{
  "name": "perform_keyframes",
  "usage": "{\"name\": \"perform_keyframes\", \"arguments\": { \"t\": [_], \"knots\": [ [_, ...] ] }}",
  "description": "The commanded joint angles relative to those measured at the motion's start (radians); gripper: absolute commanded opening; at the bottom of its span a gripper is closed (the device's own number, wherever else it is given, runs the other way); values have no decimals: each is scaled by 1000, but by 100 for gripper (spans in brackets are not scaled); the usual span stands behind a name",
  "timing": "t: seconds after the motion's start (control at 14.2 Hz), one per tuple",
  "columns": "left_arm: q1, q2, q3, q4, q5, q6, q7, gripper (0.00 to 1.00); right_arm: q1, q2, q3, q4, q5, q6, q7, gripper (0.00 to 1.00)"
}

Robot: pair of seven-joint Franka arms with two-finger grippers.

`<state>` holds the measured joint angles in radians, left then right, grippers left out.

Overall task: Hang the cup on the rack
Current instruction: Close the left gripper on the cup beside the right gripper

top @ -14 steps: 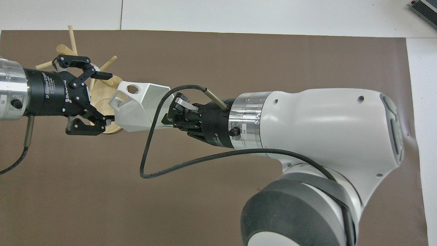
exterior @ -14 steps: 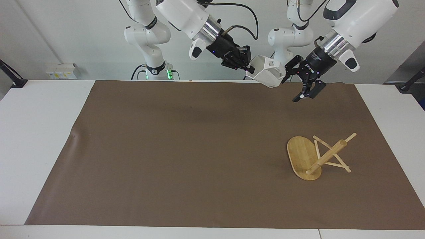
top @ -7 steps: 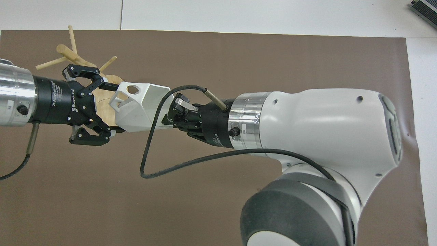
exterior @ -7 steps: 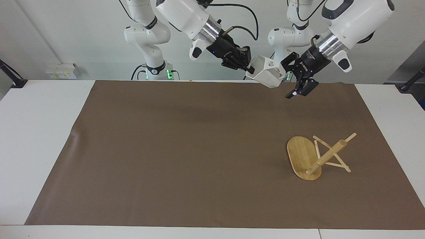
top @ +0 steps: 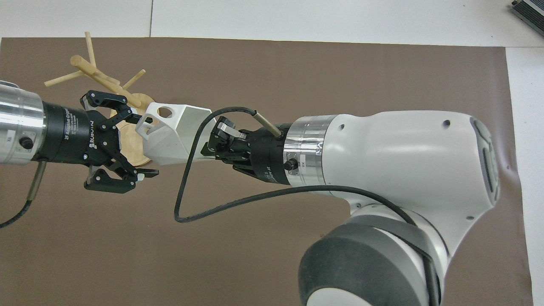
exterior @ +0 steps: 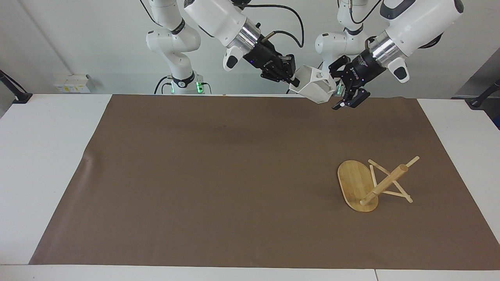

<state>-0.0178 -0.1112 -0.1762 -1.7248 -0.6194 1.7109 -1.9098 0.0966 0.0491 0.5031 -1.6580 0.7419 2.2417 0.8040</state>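
Midair, cup [exterior: 315, 88] (handle hole visible overhead), rack [exterior: 373, 184] toppled

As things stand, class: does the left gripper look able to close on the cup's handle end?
Probably yes: the left gripper is open at the handle end of the cup, which the right gripper holds up by its rim.

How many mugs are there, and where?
1. The single white mug is up in the air, clamped in the right hand, with the open left hand around its handle end. The wooden rack, tipped over on the brown mat, carries none.
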Motion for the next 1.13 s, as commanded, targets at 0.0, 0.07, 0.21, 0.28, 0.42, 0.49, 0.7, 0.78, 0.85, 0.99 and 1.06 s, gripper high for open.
{"name": "perform_keyframes", "arguments": {
  "t": [0.0, 0.07, 0.21, 0.28, 0.42, 0.49, 0.7, 0.78, 0.85, 0.99, 1.06],
  "knots": [
    [4, 1, 3, 22, -39, -2, -43, 100, -8, -5, 8, -8, 30, 9, 1, 0],
    [4, 1, 1, 22, -40, -11, -43, 100, -8, -5, 9, -8, 30, 10, 1, 0],
    [-1, -1, 0, 18, -43, -22, -43, 100, -8, -6, 9, -8, 30, 10, 1, 0],
    [-5, -2, 0, 16, -45, -20, -43, 100, -8, -6, 9, -8, 30, 10, 1, 0],
    [-10, -2, -2, 13, -46, -14, -44, 100, -8, -6, 9, -8, 30, 9, 1, 0],
    [-11, -2, -3, 11, -46, -7, -44, 100, -8, -6, 9, -8, 30, 9, 1, 0],
    [-11, -7, -3, 1, -46, -2, -41, 100, -8, -6, 8, -8, 30, 10, 1, 0],
    [-13, -7, -5, -1, -46, 0, -43, 100, -8, -6, 9, -8, 30, 9, 1, 0],
    [-14, -8, -5, -2, -46, 3, -43, 100, -8, -6, 9, -8, 30, 10, 1, 0],
    [-30, -12, -5, -13, -46, 13, -43, 100, -8, -6, 8, -8, 30, 9, 1, 0],
    [-33, -13, -5, -16, -46, 15, -43, 100, -8, -6, 9, -8, 30, 9, 1, 0]
  ]
}}
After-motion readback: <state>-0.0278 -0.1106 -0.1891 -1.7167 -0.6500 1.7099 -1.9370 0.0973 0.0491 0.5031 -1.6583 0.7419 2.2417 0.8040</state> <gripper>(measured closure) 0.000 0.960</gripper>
